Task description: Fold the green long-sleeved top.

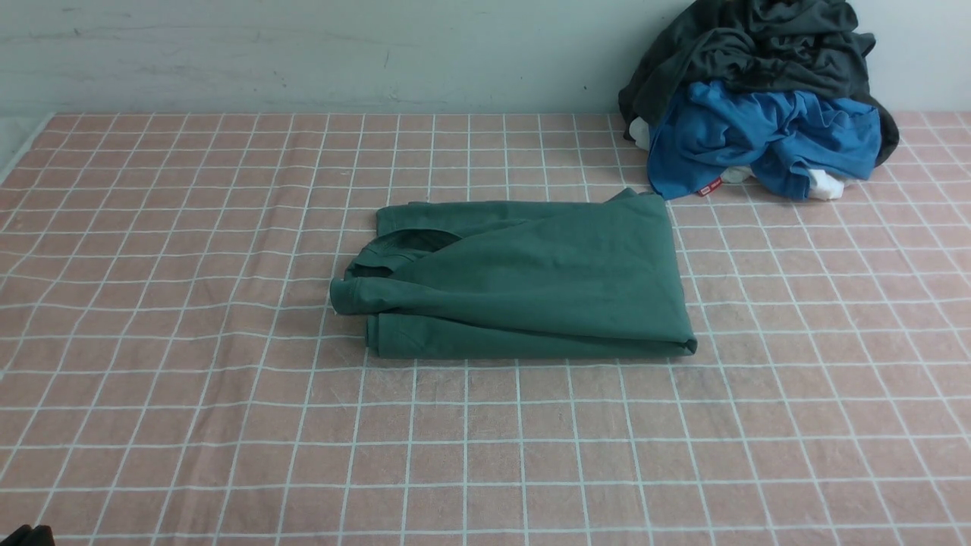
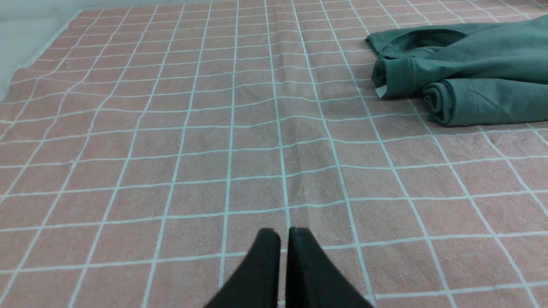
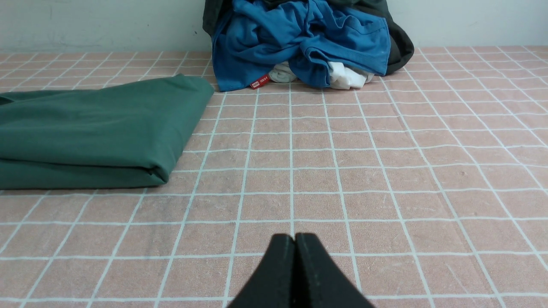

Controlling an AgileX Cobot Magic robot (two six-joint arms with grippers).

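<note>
Both claws closed, empty — left gripper, right gripper over bare tablecloth; green long-sleeved top folded mid-cloth — clothes pile at far right corner.

Work surface covered by a pink cloth printed with a white grid; the cloth shows shallow wrinkles, most clearly toward its left side. Behind it stands a plain pale wall with faint scuffs. A bare pale strip lies exposed at the cloth's far left edge. Lighting is even and diffuse, casting only soft shadows.
</note>
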